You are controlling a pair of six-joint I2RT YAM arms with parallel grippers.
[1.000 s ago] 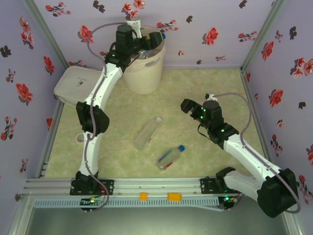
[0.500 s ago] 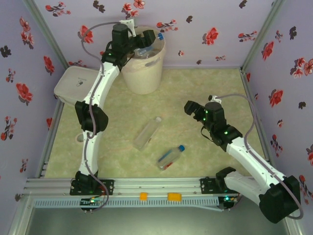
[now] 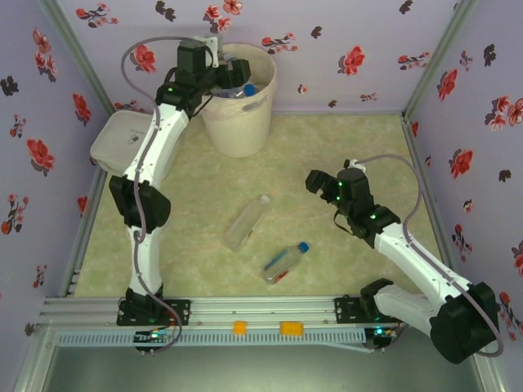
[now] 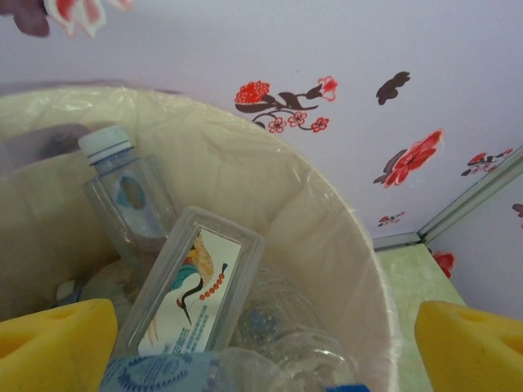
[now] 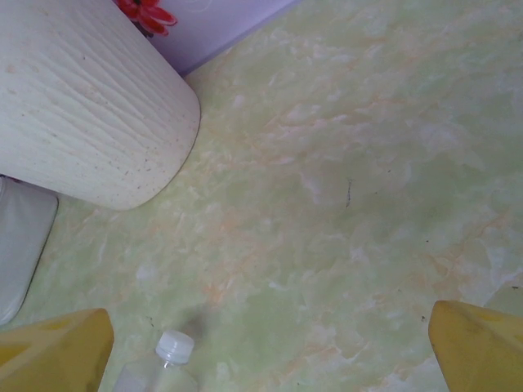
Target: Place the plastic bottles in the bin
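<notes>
Green floor [image 3: 351, 147] has a white-capped bottle [image 3: 247, 222] and a blue-capped bottle [image 3: 284, 262]. More bottles [image 4: 192, 298] lie in the bin [image 3: 241, 131]. My left gripper [image 4: 261, 351] and right gripper [image 5: 268, 347] are spread wide, empty. Bottles seem light, squashy, slippery — I'd pinch the middle.

Bright even light, faint shadows, lo-res

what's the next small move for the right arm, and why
Probably shift the right gripper over the clear white-capped plastic bottle and lower onto it. Its jaws stand open and empty, that bottle's cap sits at the bottom edge of its wrist view, and it and the blue-capped clear bottle lie outside the tall cream plastic bin.
</notes>
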